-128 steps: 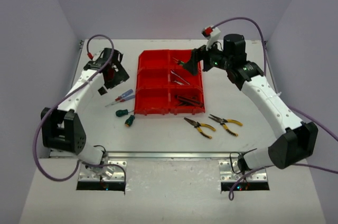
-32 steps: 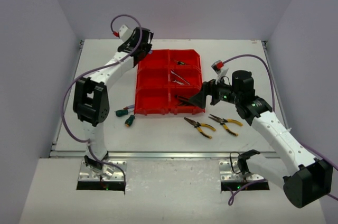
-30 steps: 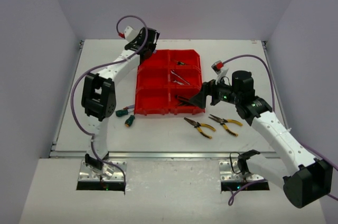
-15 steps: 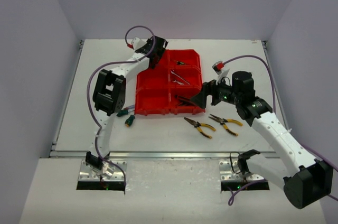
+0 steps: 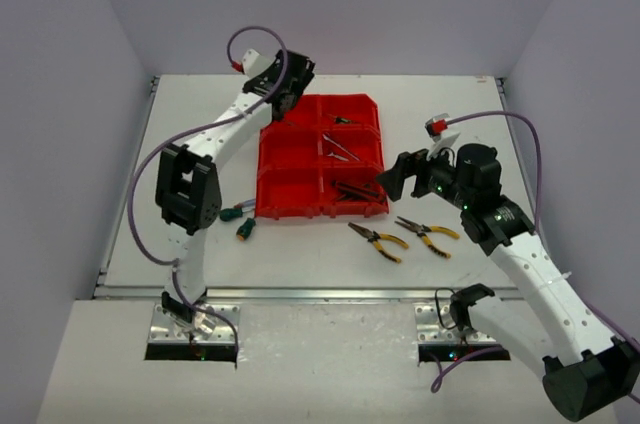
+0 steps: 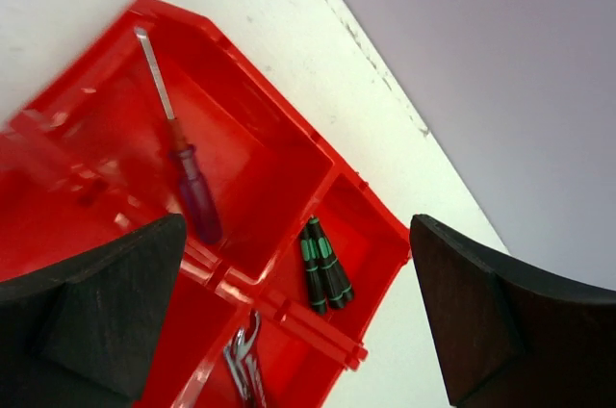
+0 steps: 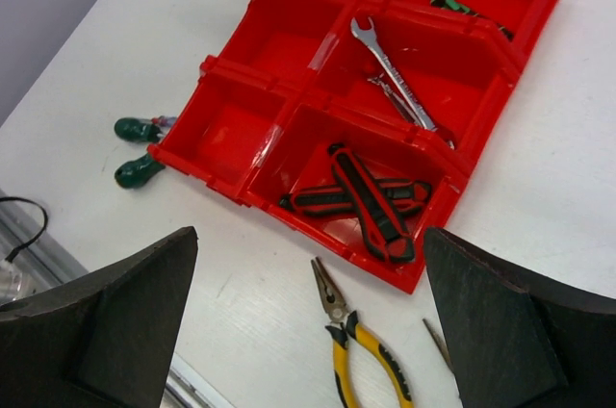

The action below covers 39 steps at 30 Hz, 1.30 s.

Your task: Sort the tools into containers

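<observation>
Top external: two yellow pliers [image 5: 378,240] lie close together on the table [image 5: 300,254]. A grasp risks nudging the neighbour. Right gripper [image 5: 392,176]: jaws apart, empty, beside the red bin block [image 5: 290,212]. Left gripper [image 5: 290,96]: jaws apart, empty, above the far-left compartment holding the purple screwdriver [image 6: 188,182].

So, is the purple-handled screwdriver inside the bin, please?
In. The purple-handled screwdriver lies flat on the floor of a corner compartment of the red bin.
</observation>
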Each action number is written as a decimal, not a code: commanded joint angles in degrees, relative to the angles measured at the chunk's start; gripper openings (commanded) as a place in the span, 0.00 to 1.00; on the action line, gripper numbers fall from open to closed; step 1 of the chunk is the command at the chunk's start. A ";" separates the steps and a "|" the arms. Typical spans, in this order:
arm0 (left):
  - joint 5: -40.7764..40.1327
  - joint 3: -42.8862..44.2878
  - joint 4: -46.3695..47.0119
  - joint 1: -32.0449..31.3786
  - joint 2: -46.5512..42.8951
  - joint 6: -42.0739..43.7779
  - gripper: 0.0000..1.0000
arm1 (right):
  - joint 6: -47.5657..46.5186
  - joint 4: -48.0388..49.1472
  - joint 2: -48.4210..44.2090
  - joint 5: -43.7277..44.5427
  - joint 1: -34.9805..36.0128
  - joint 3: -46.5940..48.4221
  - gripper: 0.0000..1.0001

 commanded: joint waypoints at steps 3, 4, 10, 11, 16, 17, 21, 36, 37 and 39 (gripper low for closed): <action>-2.77 -13.72 -37.06 3.47 -20.69 -23.45 1.00 | 1.58 0.48 -0.30 6.58 0.14 0.00 0.99; -0.75 -18.48 -37.30 4.01 -23.55 -24.26 1.00 | 2.10 0.42 -0.09 7.36 0.14 -0.04 0.99; 0.91 -39.75 -30.50 6.68 -37.66 -26.62 0.95 | 4.26 0.39 0.88 10.10 0.14 -0.83 0.99; 1.89 -41.25 -28.88 7.39 -38.65 -25.39 0.93 | 4.26 0.71 0.81 9.70 0.14 -1.16 0.99; 9.75 -47.75 -20.52 8.85 -38.35 -22.77 0.87 | 4.35 1.32 1.66 8.20 0.14 -1.85 0.99; 10.43 -47.47 -19.71 8.77 -36.63 -22.93 0.82 | 4.27 1.15 1.74 8.13 0.14 -1.92 0.99; 11.80 -43.86 -18.47 9.28 -30.53 -23.24 0.73 | 4.22 2.51 1.23 7.98 0.14 -3.27 0.99; 11.65 -39.03 -15.38 10.52 -19.00 -23.49 0.61 | 3.36 2.79 0.77 8.30 0.14 -3.71 0.99; 12.21 -40.38 -14.17 10.52 -18.87 -23.70 0.61 | 3.32 2.80 0.73 8.30 0.14 -3.75 0.99; 12.68 -41.54 -13.07 10.52 -18.51 -23.86 0.61 | 3.28 2.82 0.65 8.27 0.14 -3.82 0.99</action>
